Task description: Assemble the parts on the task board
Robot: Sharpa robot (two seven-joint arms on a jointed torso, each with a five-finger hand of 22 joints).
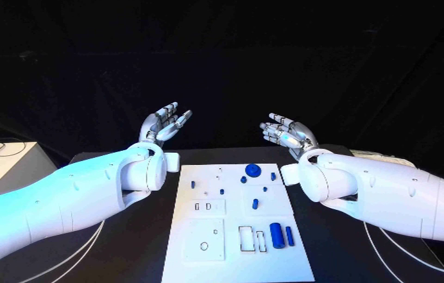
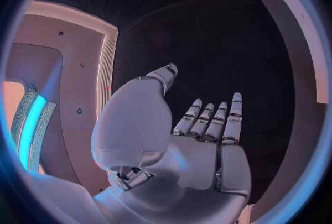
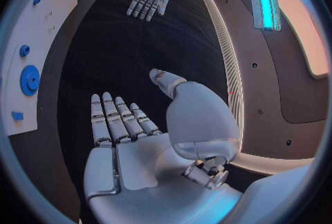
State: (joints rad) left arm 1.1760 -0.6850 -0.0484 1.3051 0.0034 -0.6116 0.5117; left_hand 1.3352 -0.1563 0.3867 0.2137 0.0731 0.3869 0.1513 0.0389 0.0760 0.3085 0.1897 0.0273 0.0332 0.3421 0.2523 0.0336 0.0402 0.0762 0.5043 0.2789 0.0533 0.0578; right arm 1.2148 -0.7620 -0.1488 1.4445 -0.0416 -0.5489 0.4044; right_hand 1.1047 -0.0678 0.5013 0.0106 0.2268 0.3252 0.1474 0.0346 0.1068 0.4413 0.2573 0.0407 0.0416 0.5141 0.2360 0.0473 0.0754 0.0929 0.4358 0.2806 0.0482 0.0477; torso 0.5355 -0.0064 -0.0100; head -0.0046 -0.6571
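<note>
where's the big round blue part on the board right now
In the head view the big round blue part sits at the far edge of the task board, right of centre, nearer the right hand, untouched.

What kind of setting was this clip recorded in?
Most likely a robotics lab test bench: a black table against a dark backdrop, a white task board with small blue parts, and the left hand and right hand raised open beyond it.
</note>
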